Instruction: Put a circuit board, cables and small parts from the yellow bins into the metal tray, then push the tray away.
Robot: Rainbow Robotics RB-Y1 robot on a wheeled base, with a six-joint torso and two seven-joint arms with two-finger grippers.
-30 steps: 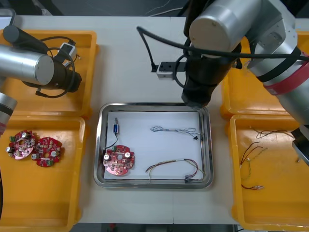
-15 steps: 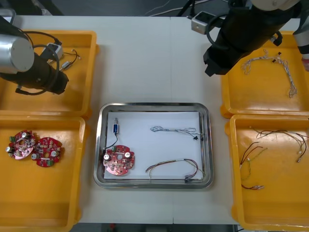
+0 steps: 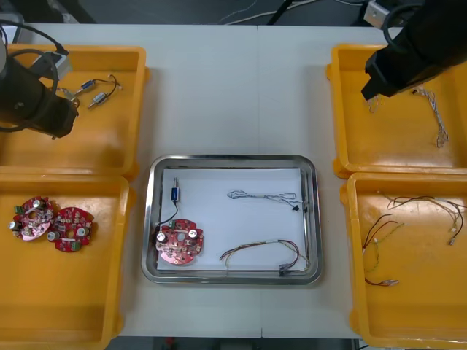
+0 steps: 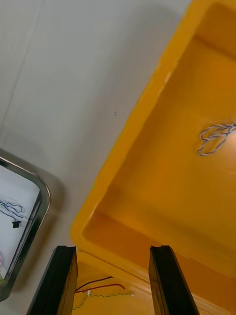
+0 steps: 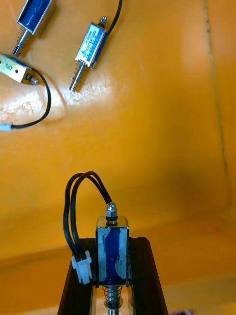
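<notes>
Front view: the metal tray (image 3: 232, 158) is shiny, with a white inside. In it I count one round red circuit board (image 3: 179, 244), one small metal part (image 3: 175, 195) and two cables (image 3: 266, 196). Two more boards (image 3: 73, 229) sit in the near left yellow bin (image 3: 66, 299).

Left wrist view: my left gripper (image 5: 112, 241) pinches a blue and silver metal part (image 5: 112, 258) over the far left bin (image 5: 162, 128). Three loose parts (image 5: 91, 44) lie there.

Right wrist view: my right gripper (image 4: 113, 256) is spread apart, holding nothing, over the far right bin (image 4: 162, 197).

The right gripper (image 4: 112, 251), a second ago over the far rim of the metal tray (image 3: 232, 160), has swung out beyond the tray's far right corner above a yellow bin (image 3: 339, 117), while the left gripper (image 5: 112, 243) has drawn farther left of the tray, uncovering small metal parts (image 3: 87, 84).
</notes>
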